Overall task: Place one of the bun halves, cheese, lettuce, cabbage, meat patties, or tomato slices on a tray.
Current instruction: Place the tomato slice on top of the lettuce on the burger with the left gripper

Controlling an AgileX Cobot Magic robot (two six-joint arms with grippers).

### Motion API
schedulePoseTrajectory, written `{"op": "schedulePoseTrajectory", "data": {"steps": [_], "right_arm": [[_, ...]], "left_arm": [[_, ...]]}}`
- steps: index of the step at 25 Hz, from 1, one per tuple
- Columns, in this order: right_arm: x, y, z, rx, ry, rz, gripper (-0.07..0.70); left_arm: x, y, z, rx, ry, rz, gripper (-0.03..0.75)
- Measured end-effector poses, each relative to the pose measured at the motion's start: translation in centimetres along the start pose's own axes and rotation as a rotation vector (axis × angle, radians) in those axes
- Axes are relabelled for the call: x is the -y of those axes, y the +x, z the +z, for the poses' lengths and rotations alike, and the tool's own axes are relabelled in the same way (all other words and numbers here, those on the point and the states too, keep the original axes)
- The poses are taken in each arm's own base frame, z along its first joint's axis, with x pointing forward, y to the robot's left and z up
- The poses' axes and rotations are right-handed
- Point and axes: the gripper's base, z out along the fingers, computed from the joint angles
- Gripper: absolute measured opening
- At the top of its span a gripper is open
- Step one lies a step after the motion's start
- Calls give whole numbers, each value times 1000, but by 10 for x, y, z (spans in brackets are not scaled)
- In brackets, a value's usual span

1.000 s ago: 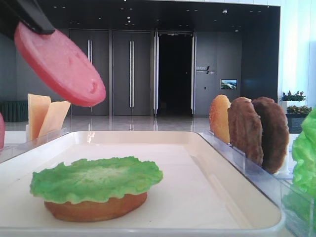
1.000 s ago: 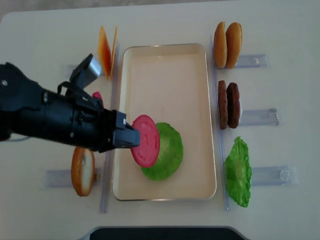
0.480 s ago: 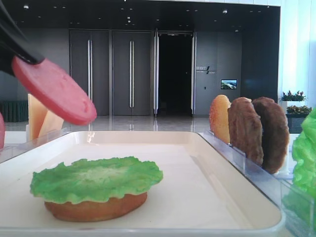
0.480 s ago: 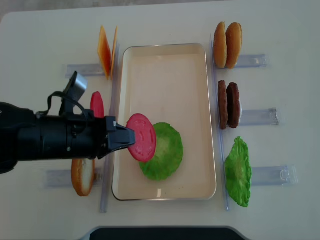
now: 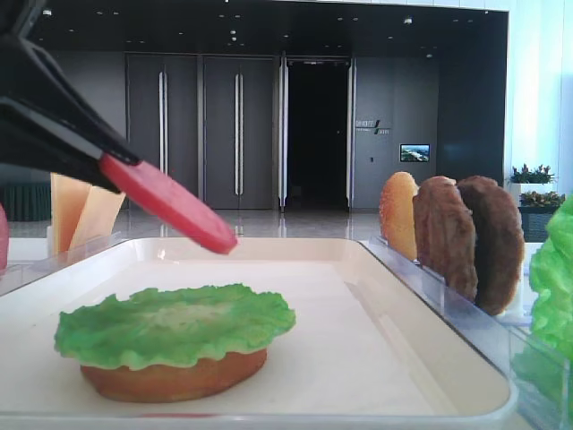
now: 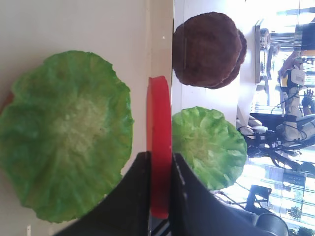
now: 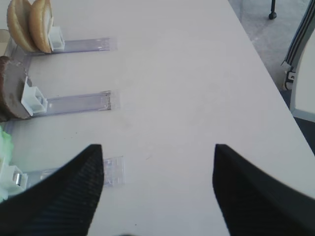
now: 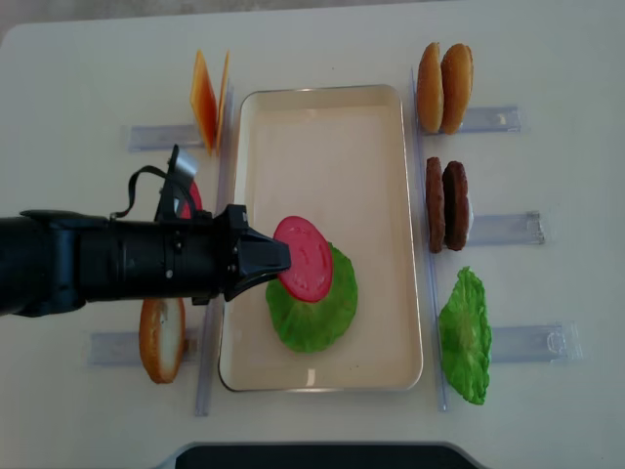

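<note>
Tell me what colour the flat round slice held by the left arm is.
Red, with a moulded pattern on its face: the flat round tomato slice. The realsense overhead view shows it best.

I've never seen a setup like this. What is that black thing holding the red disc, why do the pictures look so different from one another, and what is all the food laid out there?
It is a two-armed robot building a toy burger. The black shape is its left arm; the left gripper is shut on a tomato slice, holding it by the edge above the lettuce.

The views differ because the cameras sit in different places. One looks straight down at the table. One sits low at table height, where the lettuce is seen lying on a bun half in the cream tray. One rides on each wrist: the left wrist camera looks along the pinched slice, while the right gripper hangs open over bare table, holding nothing.

Around the tray, clear racks hold spares upright: cheese, buns, meat patties and another lettuce leaf.
</note>
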Motion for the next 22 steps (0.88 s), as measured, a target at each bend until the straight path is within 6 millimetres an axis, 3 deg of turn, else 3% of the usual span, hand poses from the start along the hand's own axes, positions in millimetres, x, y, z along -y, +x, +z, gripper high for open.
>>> {"op": "schedulePoseTrajectory", "data": {"steps": [6, 22], "right_arm": [[0, 0, 0, 0, 0, 0, 481], [0, 0, 0, 0, 0, 0, 481]], "left_arm": [[-13, 1, 11, -59, -11, -35, 63], [-14, 0, 12, -53, -14, -28, 63]]}}
